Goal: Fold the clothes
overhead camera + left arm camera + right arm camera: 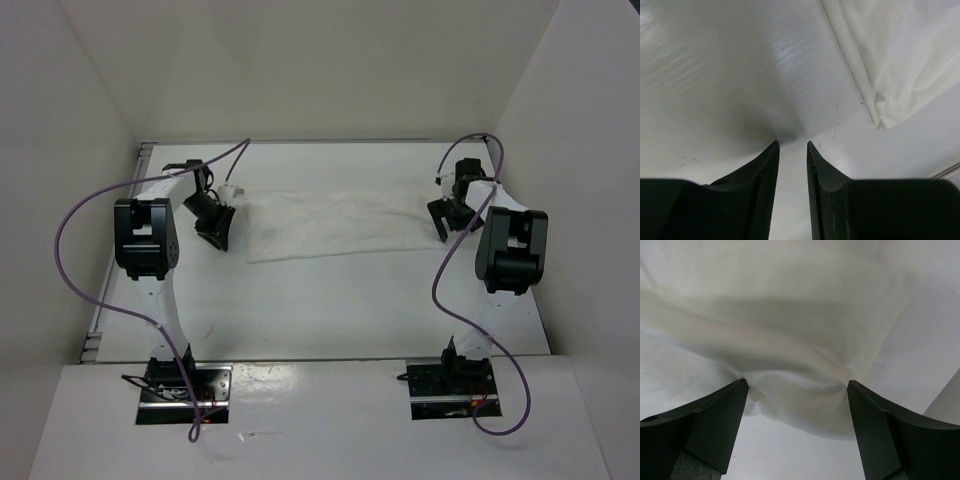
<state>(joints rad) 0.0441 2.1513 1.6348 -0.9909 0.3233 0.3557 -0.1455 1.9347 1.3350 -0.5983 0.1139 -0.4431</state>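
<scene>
The left gripper [792,145] hangs over bare table [715,75], just beside the garment's left edge. Its jaws are narrowly apart with nothing between them (likely lined up to pinch that corner). The clothes [330,225] lie flattened in a wide band across the middle of the table, probably part-folded. At the band's right end the right gripper [797,385] stands wide, its tips pressed on cloth that bunches between them: a grip prepared, not closed. Purple cables [57,240] loop beside both arms, clear of the fabric.

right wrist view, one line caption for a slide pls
Wide-open jaws straddle a wrinkled edge of the white garment lying on the table.
</scene>
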